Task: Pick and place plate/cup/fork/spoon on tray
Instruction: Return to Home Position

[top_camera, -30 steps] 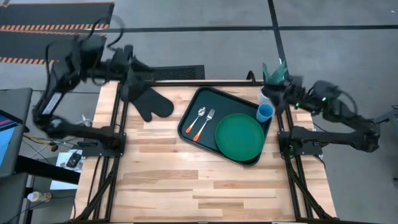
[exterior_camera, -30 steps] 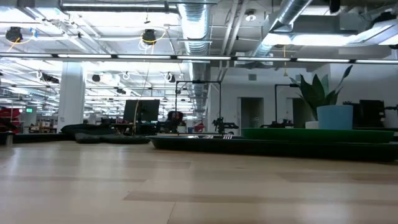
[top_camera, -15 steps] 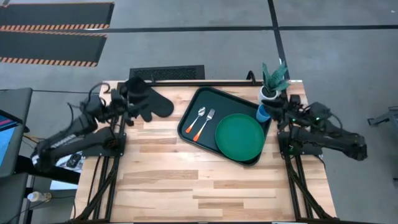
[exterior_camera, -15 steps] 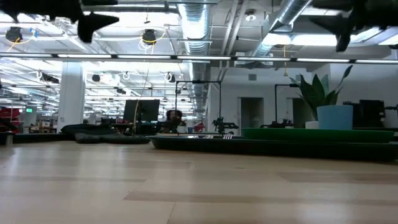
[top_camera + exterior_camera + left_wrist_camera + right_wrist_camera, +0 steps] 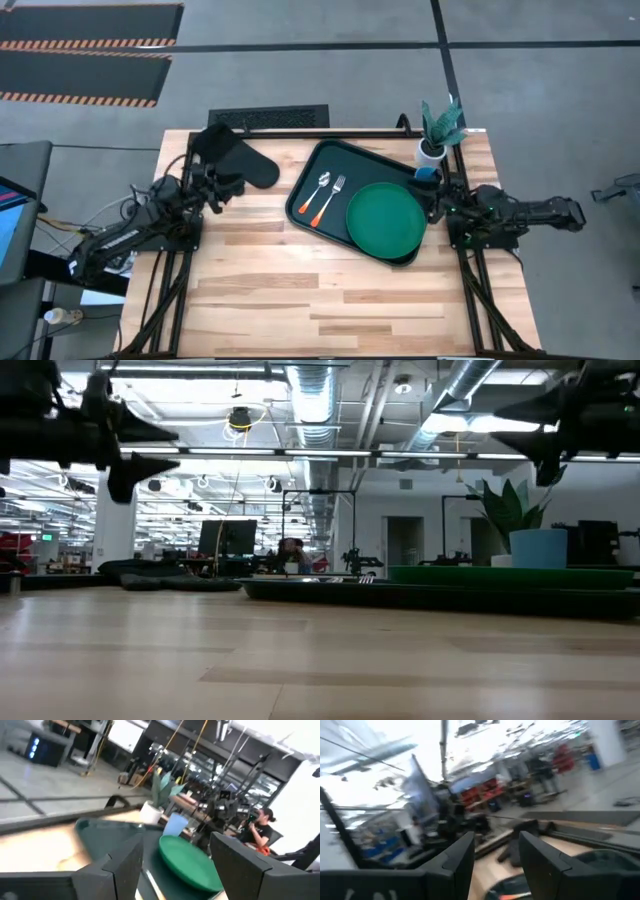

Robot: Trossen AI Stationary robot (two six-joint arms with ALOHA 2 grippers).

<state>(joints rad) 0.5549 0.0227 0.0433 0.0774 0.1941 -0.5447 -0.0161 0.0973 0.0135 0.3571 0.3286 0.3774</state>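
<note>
The dark tray (image 5: 305,205) lies in the middle of the table. On it rest the green plate (image 5: 385,217), the fork (image 5: 336,192) and the spoon (image 5: 319,189), side by side, and the blue cup (image 5: 427,175) in its far right corner. The low view shows the cup (image 5: 538,547) upright beside the plate (image 5: 500,573). My left gripper (image 5: 216,186) is open and empty over the table's left part, beside the mitt. My right gripper (image 5: 438,200) is open and empty at the tray's right rim, near the cup.
A black oven mitt (image 5: 237,162) lies at the far left. A white pot with a green plant (image 5: 437,140) stands at the far right, just behind the cup. The near half of the wooden table (image 5: 330,300) is bare. A person (image 5: 257,825) is in the room beyond.
Both arms have come down from a raised pose over the table's far part. My left gripper has gone toward the near edge, past the mitt. My right gripper has gone toward the near edge, past the plant and cup. The things on the tray have stayed put.
</note>
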